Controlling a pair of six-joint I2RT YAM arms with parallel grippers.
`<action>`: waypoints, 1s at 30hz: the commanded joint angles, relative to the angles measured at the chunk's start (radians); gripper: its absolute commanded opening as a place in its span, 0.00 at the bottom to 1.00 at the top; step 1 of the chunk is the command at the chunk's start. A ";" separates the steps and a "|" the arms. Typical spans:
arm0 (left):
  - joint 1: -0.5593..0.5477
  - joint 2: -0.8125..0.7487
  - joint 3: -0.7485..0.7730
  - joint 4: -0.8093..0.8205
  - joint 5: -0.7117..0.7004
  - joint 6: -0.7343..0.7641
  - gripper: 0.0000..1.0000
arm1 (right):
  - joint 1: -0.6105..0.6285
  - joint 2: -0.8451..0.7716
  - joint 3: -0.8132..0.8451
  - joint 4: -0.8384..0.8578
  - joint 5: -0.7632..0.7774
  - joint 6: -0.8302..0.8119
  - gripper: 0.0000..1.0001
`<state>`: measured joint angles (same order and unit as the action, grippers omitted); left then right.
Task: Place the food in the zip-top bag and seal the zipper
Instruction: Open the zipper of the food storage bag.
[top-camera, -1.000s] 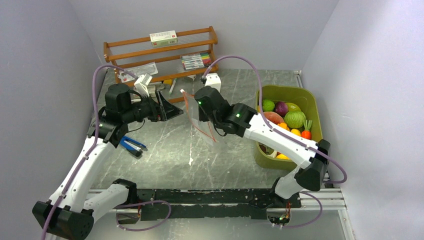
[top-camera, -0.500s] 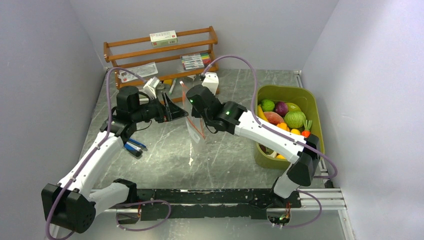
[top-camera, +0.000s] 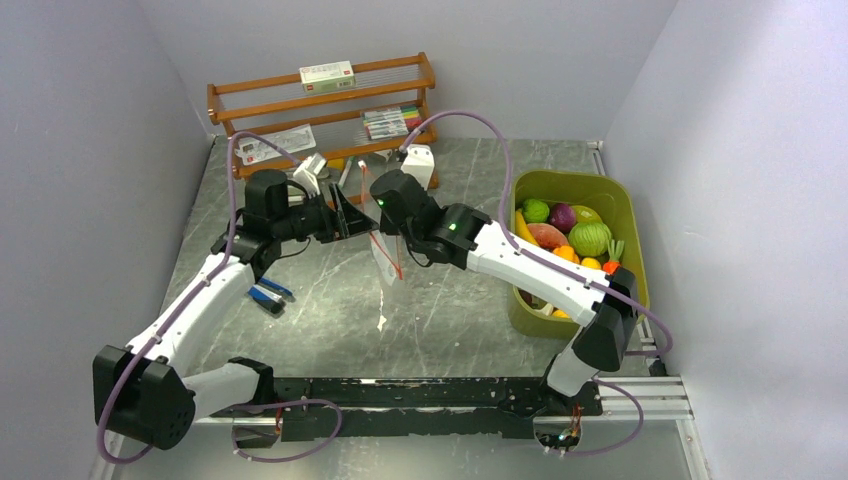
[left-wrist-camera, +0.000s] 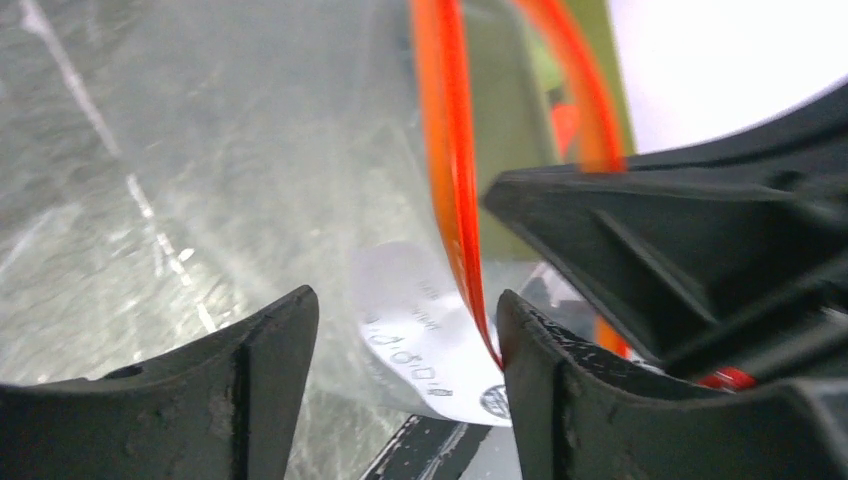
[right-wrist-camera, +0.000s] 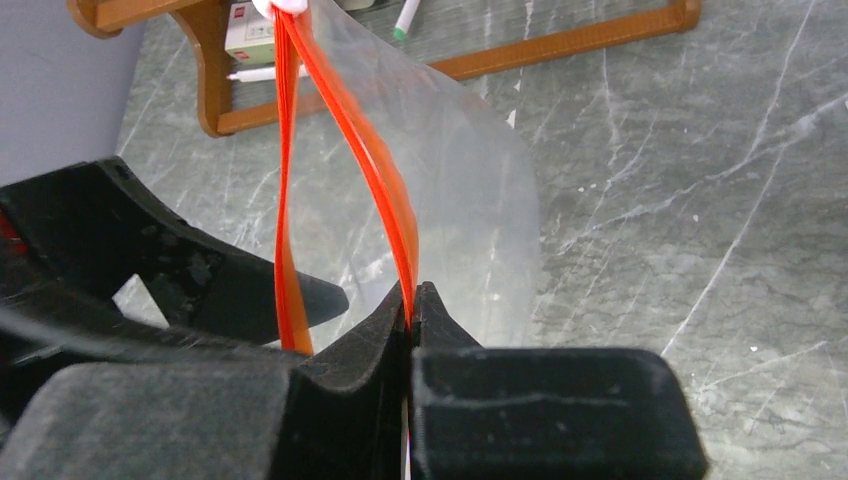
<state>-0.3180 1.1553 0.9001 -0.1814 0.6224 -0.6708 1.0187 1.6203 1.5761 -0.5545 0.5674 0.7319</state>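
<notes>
The clear zip-top bag (top-camera: 386, 258) hangs in the air over the middle of the table. My right gripper (right-wrist-camera: 413, 300) is shut on one strip of its red-orange zipper (right-wrist-camera: 375, 170); the other strip (right-wrist-camera: 285, 230) bows away, so the mouth gapes. My left gripper (left-wrist-camera: 405, 330) meets it from the left, jaws apart. That loose zipper strip (left-wrist-camera: 450, 180) and the bag's white label (left-wrist-camera: 420, 335) lie between its fingers, the strip against the right finger (left-wrist-camera: 570, 400). The food (top-camera: 572, 240) sits in the olive-green bin (top-camera: 625, 215) at the right.
A wooden rack (top-camera: 320, 115) with marker pens (top-camera: 392, 120) and a small box (top-camera: 327, 75) stands at the back. A white part of my right arm shows in front of it. A blue-handled tool (top-camera: 266, 293) lies on the table at the left.
My left gripper has moved right to the bag and its jaws have narrowed around the loose strip. My right gripper has carried the bag left and further back.
</notes>
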 joint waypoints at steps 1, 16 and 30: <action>-0.011 0.015 0.083 -0.182 -0.197 0.093 0.58 | 0.003 -0.022 -0.014 0.056 0.029 -0.059 0.00; -0.013 0.012 0.019 -0.011 -0.067 0.007 0.56 | 0.008 0.018 -0.030 0.133 -0.107 -0.136 0.00; -0.013 0.060 0.095 -0.218 -0.290 0.091 0.11 | 0.007 -0.009 -0.060 0.106 -0.033 -0.095 0.00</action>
<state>-0.3248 1.2495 0.9344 -0.3099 0.4305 -0.6315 1.0298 1.6554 1.5490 -0.4503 0.4667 0.6083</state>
